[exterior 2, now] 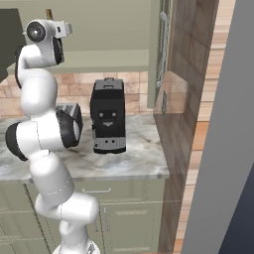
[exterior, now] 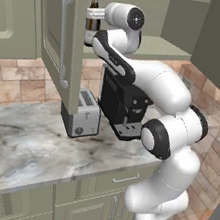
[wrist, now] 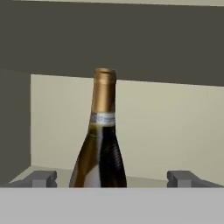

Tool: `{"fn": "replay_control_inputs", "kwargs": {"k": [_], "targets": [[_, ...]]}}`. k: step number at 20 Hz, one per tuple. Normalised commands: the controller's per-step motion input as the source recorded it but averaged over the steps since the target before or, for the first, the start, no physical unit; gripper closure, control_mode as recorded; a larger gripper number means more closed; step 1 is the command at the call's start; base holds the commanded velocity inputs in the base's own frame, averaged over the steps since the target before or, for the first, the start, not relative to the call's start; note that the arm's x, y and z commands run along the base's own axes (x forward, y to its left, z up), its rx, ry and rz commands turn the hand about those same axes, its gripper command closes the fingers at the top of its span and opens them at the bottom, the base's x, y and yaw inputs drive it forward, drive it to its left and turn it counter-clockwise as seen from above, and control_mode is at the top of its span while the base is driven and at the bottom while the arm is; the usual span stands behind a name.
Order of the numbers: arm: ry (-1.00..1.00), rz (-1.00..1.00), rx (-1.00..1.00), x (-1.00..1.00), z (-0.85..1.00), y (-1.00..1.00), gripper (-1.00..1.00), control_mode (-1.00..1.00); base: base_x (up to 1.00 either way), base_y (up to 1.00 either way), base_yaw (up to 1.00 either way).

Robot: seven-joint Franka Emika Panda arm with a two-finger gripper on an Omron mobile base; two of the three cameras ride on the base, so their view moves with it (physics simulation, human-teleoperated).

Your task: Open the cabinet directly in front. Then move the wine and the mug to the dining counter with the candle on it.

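With the cabinet door swung wide and the wine standing upright on its shelf, the hand, fingers spread and empty on either side of the bottle, should advance level, centre on the body, then close firmly below the shoulder.

Wine inside cabinet
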Motion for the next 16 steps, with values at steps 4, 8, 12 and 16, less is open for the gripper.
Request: {"fn": "replay_control_inputs", "kwargs": {"k": [4, 8, 12, 16], "targets": [[0.00, 0.00, 0.00, 0.12, 0.00, 0.04, -1.00, -1.00, 0.00, 0.00, 0.00], [0.00, 0.00, 0.00, 0.14, 0.00, 0.04, -1.00, -1.00, 0.00, 0.00, 0.00], [0.00, 0.00, 0.00, 0.14, 0.00, 0.04, -1.00, -1.00, 0.00, 0.00, 0.00], [0.00, 0.00, 0.00, 0.13, 0.00, 0.05, -1.00, -1.00, 0.00, 0.00, 0.00]]}}
